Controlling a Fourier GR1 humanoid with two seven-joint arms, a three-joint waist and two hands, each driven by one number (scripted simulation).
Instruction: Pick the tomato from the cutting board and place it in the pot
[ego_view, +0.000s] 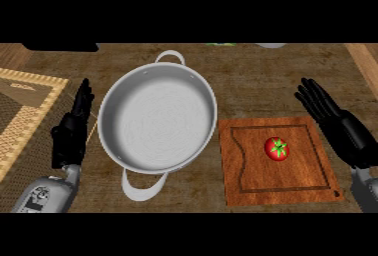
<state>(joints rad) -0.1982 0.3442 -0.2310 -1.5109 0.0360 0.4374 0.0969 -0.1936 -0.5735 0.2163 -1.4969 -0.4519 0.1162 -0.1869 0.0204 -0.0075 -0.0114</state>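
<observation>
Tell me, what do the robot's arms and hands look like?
The left hand and the right hand are both black, with long, slim fingers. Each joins a rounded, shiny grey forearm. The left forearm has small dark markings; the right forearm shows only partly at the edge. No cables show.

Single head view, set above the table (251, 80), facing steeply down, fairly close. The pot (157, 120) fills centre; forearms (48, 192) enter from the lower edge.
</observation>
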